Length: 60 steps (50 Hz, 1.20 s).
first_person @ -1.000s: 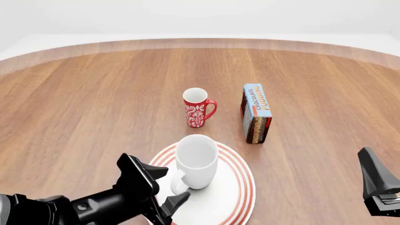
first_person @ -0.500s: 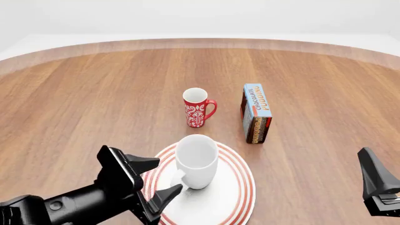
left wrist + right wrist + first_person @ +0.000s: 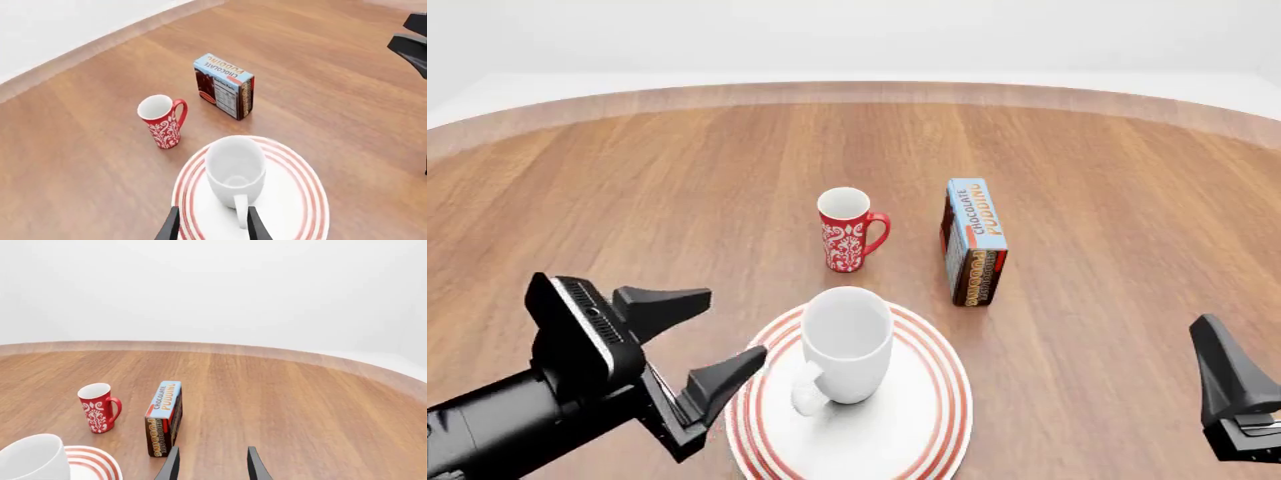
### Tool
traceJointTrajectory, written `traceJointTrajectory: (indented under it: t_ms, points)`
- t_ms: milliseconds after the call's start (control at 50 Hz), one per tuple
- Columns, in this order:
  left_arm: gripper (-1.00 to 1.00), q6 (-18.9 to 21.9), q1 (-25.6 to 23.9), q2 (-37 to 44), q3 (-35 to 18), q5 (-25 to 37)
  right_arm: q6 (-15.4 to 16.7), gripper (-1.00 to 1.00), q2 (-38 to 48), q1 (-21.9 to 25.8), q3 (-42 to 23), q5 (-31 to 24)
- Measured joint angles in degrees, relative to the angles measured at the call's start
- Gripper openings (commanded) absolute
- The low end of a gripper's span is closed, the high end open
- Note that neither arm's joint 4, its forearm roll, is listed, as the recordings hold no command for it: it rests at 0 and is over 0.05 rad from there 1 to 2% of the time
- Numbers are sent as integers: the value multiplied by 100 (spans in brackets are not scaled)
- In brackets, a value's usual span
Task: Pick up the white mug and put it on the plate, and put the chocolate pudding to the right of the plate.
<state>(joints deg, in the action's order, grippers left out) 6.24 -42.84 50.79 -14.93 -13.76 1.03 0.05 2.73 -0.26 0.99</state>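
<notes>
The white mug [image 3: 846, 345] stands upright on the plate [image 3: 941, 425], handle toward my left arm. My left gripper [image 3: 735, 323] is open and empty, just left of the plate, apart from the mug. In the left wrist view the mug [image 3: 233, 162] sits on the plate [image 3: 303, 175] ahead of the open gripper [image 3: 211, 231]. The chocolate pudding [image 3: 974, 245] stands on edge behind the plate, to the right; it also shows in the left wrist view [image 3: 225, 86] and the right wrist view [image 3: 164, 417]. My right gripper [image 3: 1225, 385] is open and empty at the near right, its fingertips [image 3: 172, 465] apart.
A slim red mug [image 3: 847, 232] with a white pattern stands behind the plate, left of the pudding; it also shows in the wrist views [image 3: 160, 121] [image 3: 98, 407]. The round wooden table's far edge [image 3: 854, 90] curves across the back.
My left gripper has drawn back to the left, away from the white mug's handle, with its jaws open wider. The mug stays on the plate. The right arm has not moved.
</notes>
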Motion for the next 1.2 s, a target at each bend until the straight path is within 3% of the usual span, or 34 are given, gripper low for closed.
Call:
traceJointTrajectory:
  t_ms: [560,880,1200]
  points:
    - [100,223,1571,-2626,-150,1417,13,100,-1,12,-2,-3]
    - [100,-61,2397,-3567,116,1574,19,100,-2,16,-2,-3]
    - [100,-393,3093,-4293,755,1425,28,100,-1,26,-2,-5]
